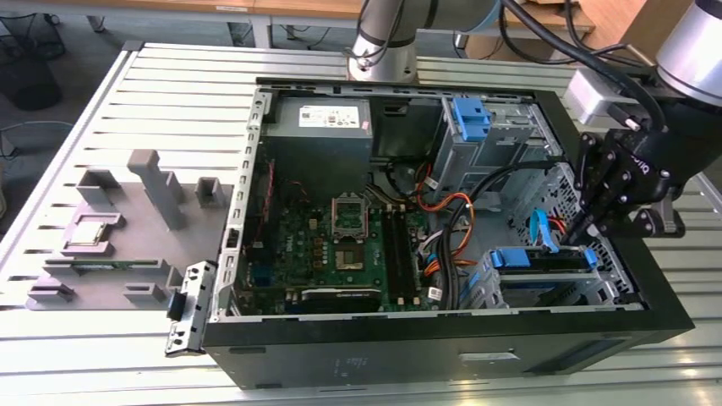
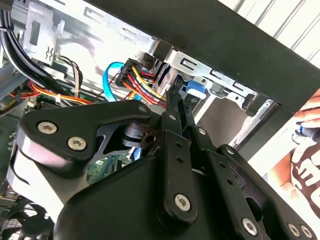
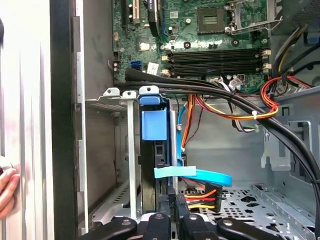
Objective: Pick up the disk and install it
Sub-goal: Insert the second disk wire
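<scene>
1. The gripper [image 1: 580, 234] hangs at the right of the exterior view, over the lower right corner of the open computer case [image 1: 451, 359]. In the second wrist view its fingers [image 2: 171, 117] run together to a narrow, closed tip.
2. The disk [image 1: 542, 260] stands on edge inside the drive cage [image 1: 615, 292], its blue carrier showing just below the tip. Whether the tip touches the carrier cannot be told.
3. Judged from this, picking up is done and the installing step is in hand: the disk looks largely slid into its bay.
4. Finishing the seating would call for a straight press along the cage rails, with no tilt.
5. A blue flat cable [image 3: 200, 175] and red and yellow power leads [image 3: 202, 197] lie just beside the disk and could snag.
6. Further left in the case sits the motherboard [image 1: 338, 245]; a grey power supply [image 1: 333, 114] is at the upper middle.
7. The case rests on a slatted metal table [image 1: 169, 85], with a grey fixture block [image 1: 124, 220] at the left.
8. A person's hand [image 3: 7, 187] shows at the first wrist view's edge.
</scene>
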`<state>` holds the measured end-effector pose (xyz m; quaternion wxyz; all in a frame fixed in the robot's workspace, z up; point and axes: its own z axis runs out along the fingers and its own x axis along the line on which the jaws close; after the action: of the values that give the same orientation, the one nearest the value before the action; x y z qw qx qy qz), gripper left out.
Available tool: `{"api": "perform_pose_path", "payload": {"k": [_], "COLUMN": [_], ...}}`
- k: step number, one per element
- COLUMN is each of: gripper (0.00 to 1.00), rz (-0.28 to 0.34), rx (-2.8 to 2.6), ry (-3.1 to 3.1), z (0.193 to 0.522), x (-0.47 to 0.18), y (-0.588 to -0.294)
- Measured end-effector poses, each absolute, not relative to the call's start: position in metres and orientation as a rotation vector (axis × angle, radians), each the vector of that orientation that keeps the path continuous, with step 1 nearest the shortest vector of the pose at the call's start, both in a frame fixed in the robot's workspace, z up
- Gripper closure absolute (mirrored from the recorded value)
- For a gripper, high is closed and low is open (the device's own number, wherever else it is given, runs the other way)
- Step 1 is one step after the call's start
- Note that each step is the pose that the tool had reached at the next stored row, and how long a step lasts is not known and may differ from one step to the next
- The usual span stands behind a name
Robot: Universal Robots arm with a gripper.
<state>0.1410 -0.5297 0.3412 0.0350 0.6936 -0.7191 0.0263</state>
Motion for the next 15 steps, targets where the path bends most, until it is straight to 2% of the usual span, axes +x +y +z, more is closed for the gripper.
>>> {"api": "perform_pose_path", "payload": {"k": [15], "gripper": [0.83], "rz": [0.114], "rx": [2.2], "ry": [-2.176], "z": [0.3407], "x": [0.1313], "y": [-0.5336]}}
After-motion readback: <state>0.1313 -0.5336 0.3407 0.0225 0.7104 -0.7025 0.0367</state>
